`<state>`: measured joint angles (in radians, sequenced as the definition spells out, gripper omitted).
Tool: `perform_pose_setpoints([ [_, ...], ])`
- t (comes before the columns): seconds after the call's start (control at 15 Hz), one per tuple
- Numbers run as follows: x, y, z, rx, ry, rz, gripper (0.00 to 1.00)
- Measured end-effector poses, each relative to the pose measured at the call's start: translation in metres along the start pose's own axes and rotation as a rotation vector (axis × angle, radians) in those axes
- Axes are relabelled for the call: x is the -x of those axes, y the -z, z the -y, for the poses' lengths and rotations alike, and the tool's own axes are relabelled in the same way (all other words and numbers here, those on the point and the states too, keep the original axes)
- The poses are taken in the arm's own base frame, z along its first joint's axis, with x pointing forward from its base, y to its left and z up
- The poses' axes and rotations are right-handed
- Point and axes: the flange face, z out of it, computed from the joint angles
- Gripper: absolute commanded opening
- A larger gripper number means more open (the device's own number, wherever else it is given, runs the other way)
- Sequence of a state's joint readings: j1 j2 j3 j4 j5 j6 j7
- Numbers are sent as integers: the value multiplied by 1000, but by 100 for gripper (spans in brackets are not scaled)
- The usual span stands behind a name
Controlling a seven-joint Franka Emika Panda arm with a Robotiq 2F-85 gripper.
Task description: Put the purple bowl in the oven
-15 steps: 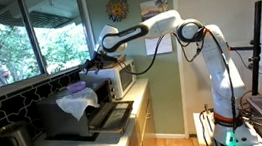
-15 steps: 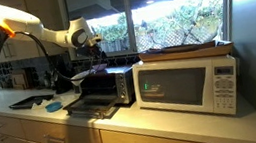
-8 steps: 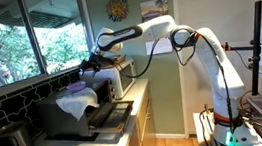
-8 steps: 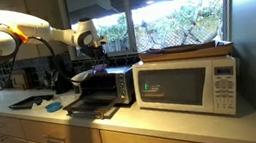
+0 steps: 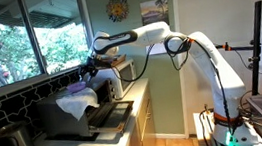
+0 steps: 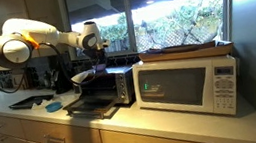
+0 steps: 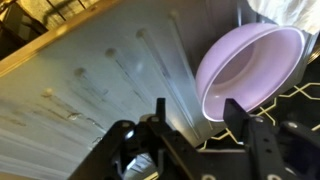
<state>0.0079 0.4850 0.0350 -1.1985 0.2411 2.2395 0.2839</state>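
Note:
The purple bowl (image 7: 250, 68) lies tilted at the upper right of the wrist view, at the edge of the oven's grey metal top (image 7: 90, 90). My gripper (image 7: 198, 116) is partly open and empty, and its right finger (image 7: 238, 112) is just beside the bowl's lower rim. In both exterior views the gripper (image 5: 92, 68) (image 6: 92, 52) hovers over the top of the dark oven (image 5: 101, 91) (image 6: 108, 85). The oven's door (image 5: 112, 114) hangs open. A bit of the purple bowl (image 5: 78, 87) shows on the oven's top.
A white cloth (image 5: 71, 103) hangs over the oven. A white microwave (image 6: 190, 83) stands next to the oven. A blue dish (image 6: 54, 107) lies on the counter. Windows (image 5: 26, 35) are close behind the gripper. A black-and-yellow patterned surface (image 7: 290, 100) lies beyond the bowl.
My arm has reached further over the oven top toward the window and the bowl. The gripper is closing. The bowl has not moved.

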Motion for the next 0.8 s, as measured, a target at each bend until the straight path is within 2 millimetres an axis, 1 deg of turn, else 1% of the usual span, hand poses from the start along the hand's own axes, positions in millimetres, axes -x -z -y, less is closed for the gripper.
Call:
perform_pose_setpoints([
  [0.07,0,-3,0,9,-1,12,24],
  [0.13,0,-5,0,20,1,25,19],
  [0.2,0,-6,0,30,4,34,13],
  [0.27,-1,-8,0,39,6,43,8],
  [0.33,-1,-9,0,45,8,50,0],
  [0.6,-4,-12,1,56,16,49,1],
  [0.8,-6,-6,6,53,24,35,1],
])
